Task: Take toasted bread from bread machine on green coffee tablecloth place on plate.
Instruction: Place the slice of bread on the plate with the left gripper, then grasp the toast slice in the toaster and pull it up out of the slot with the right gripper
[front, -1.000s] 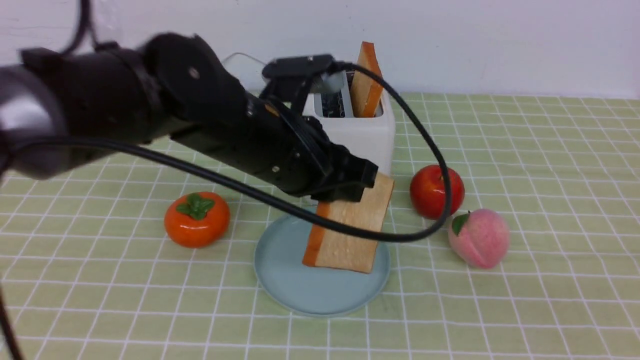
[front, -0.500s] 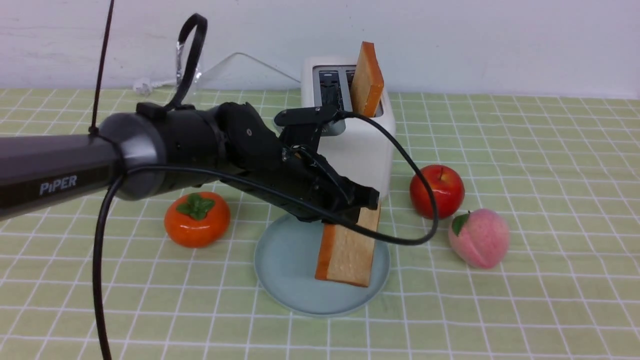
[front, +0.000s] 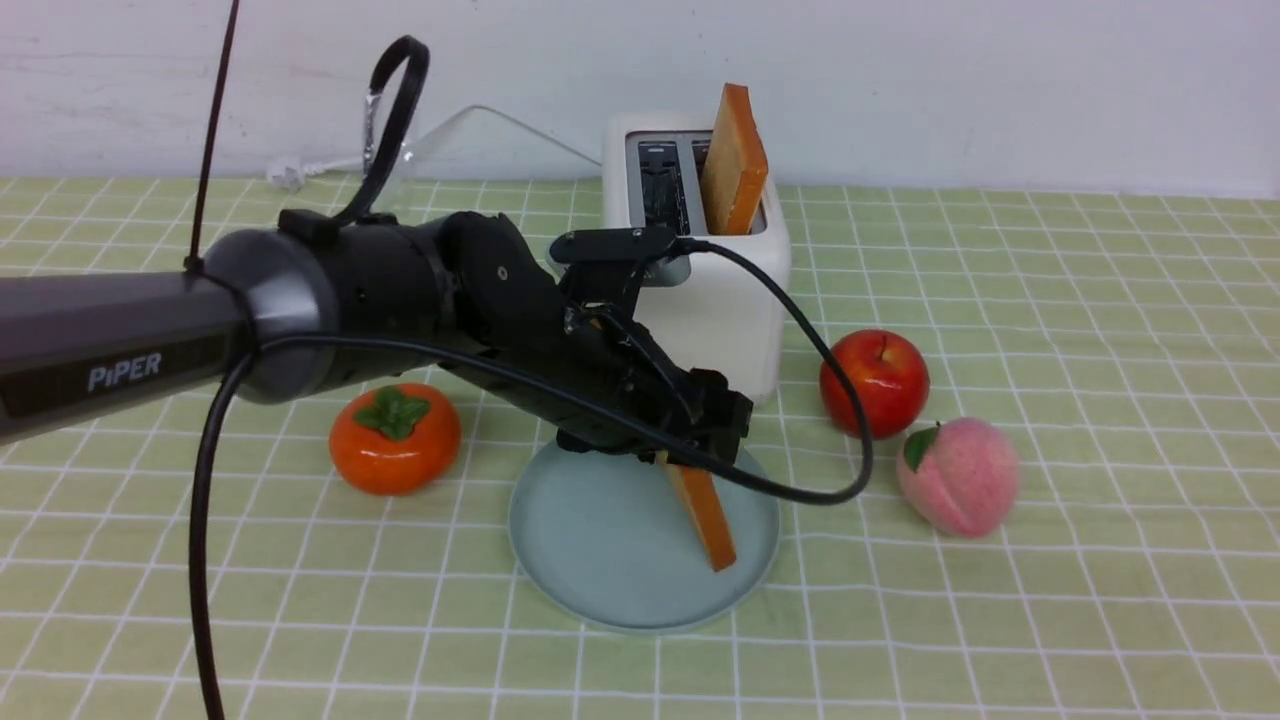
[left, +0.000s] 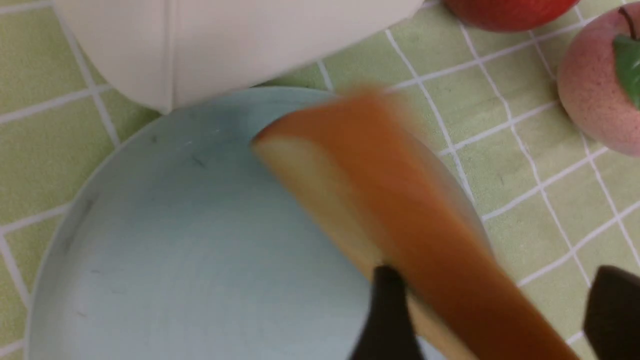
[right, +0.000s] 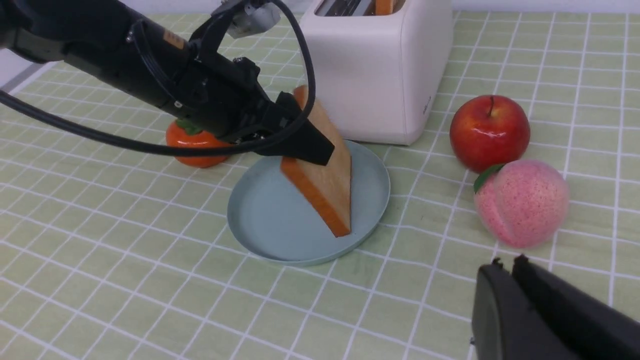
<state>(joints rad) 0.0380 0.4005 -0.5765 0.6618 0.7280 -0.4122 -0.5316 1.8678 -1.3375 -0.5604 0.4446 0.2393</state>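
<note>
One slice of toasted bread (front: 705, 512) stands tilted on its edge on the pale blue plate (front: 590, 545). My left gripper (front: 718, 432) is over its upper end. In the left wrist view the gripper (left: 495, 277) is open: one finger (left: 386, 305) touches the blurred slice (left: 380, 185), the other stands apart from it. The second slice (front: 736, 160) sticks up from the white bread machine (front: 705, 290) behind the plate, on the green tablecloth (front: 1060, 300). My right gripper (right: 506, 261) is shut and empty, held high, away from the peach.
An orange persimmon (front: 393, 437) lies left of the plate. A red apple (front: 873, 382) and a pink peach (front: 958, 476) lie to its right. The toaster's white cord (front: 290, 172) runs along the back left.
The left arm lowered and turned the slice from face-on to edge-on, setting its lower edge on the plate. The jaws have opened off the slice.
</note>
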